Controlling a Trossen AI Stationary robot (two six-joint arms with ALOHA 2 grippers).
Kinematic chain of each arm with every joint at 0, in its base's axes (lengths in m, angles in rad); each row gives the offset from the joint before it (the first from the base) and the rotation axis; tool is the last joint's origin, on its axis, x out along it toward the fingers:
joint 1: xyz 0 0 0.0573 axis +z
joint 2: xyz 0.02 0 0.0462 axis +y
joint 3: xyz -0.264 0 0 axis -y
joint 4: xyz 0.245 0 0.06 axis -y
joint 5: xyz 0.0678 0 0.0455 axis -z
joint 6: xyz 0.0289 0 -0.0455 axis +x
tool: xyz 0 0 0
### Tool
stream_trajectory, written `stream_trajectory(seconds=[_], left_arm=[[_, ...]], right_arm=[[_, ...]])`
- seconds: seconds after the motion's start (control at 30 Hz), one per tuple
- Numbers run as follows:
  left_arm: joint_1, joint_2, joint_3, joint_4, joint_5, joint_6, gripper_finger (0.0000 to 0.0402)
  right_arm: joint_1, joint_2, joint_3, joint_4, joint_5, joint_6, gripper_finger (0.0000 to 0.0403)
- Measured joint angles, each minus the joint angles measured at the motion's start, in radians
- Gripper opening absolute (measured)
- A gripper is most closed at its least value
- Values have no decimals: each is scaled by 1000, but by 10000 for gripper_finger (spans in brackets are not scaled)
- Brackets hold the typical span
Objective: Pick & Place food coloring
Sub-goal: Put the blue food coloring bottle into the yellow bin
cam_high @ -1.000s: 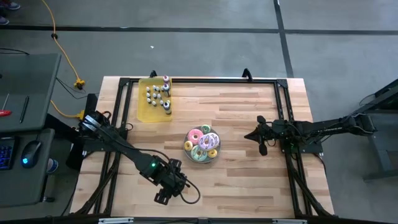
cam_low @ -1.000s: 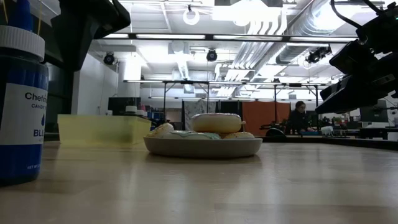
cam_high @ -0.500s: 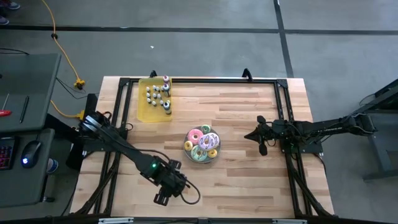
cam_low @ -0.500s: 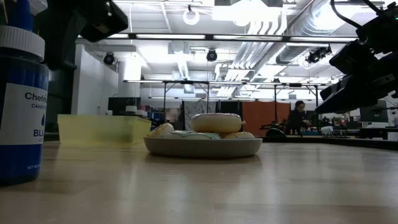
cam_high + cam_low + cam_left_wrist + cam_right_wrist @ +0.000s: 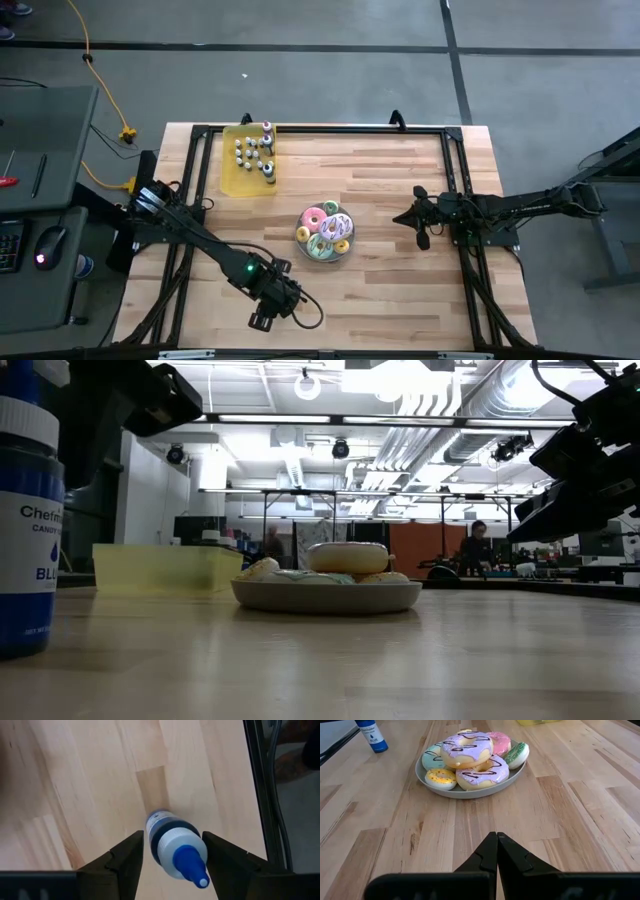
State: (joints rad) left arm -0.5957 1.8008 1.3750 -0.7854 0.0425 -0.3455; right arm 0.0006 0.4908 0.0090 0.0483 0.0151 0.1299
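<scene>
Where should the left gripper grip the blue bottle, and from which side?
Grip the blue bottle at its round body below the white cap, coming from above. It stands upright between the open fingers of the left gripper, and its nozzle tapers.

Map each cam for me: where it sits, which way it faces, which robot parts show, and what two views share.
High: overhead, straight down; both dark arms, light wooden table.
Low: tabletop level, facing the room; arms overhead, small white-capped, blue-filled bottle close.
Left wrist: looks down past the open left pincer straddling that bottle.
Right wrist: looks along the tabletop past the shut right pincer at the grey plate of frosted doughnuts.
Shared: low and right wrist both show the plate and bottle.
</scene>
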Motion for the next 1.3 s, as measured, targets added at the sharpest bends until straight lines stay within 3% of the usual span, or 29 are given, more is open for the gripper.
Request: stream_trajectory(seconds=[0.2,0.43,0.63,0.87,1.1,1.3], left_arm=[[0,0,0,-2,-25,0,181],[0,-4,2,-5,-57,1,96],[0,-4,2,-6,-75,28,97],[11,-12,32,-75,-177,54,97],[48,-36,149,-196,-219,67,97],[110,-42,328,-359,-219,26,97]], right_arm=[[0,0,0,0,0,0,0],[0,0,0,0,0,0,0],[0,0,0,0,0,0,0],[0,0,0,0,0,0,0],[0,0,0,0,0,0,0],[0,0,0,-1,0,0,0]])
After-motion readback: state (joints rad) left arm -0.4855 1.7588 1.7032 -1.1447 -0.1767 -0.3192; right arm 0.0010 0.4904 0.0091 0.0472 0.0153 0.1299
